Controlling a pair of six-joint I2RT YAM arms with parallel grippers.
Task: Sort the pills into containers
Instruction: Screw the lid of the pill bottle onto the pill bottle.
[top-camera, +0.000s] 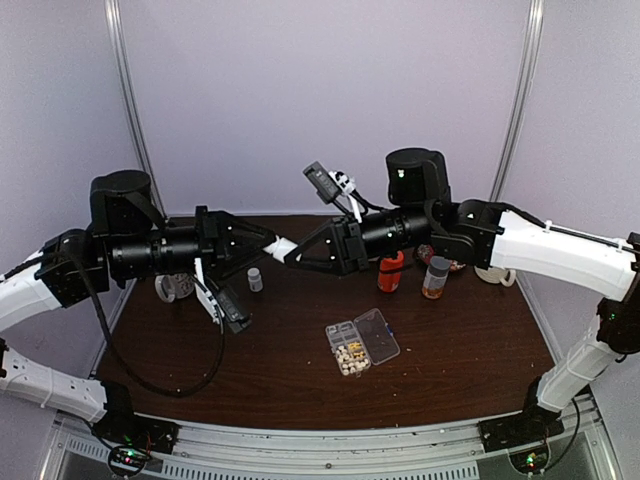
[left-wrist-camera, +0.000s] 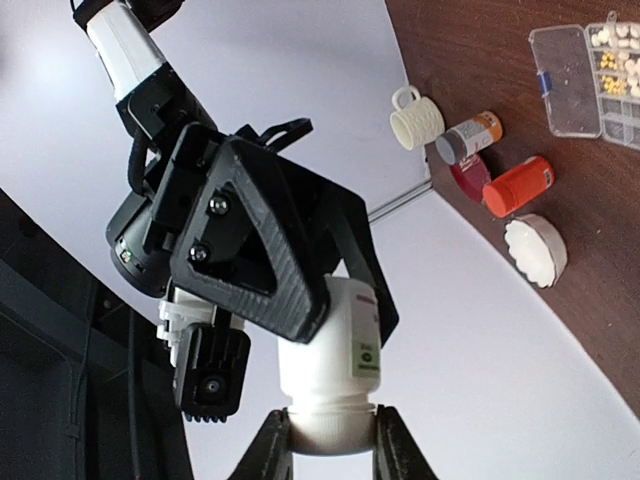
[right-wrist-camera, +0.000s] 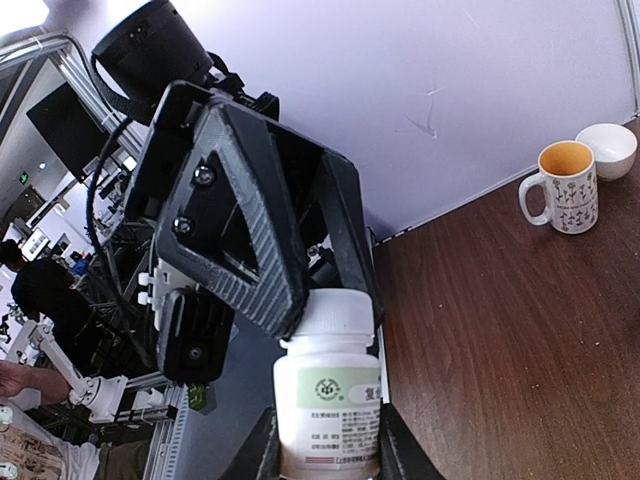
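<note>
Dark wooden tabletop (top-camera: 280, 385), open wood along its near edge. Mid-front sits a clear flat plastic organizer box (top-camera: 378, 335), lid open, w/ tiny cream pills (top-camera: 350, 356) in its cells. Above, my L gripper (left-wrist-camera: 330, 445) clamps the cap of a white plastic bottle (left-wrist-camera: 322, 378), R gripper (right-wrist-camera: 325, 450) its body. Pale wall (top-camera: 320, 100) behind.

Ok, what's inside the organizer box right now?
Cream-white and yellowish pills sit in several cells of the open organizer box. Nothing covers them, but they're too small to count.
</note>
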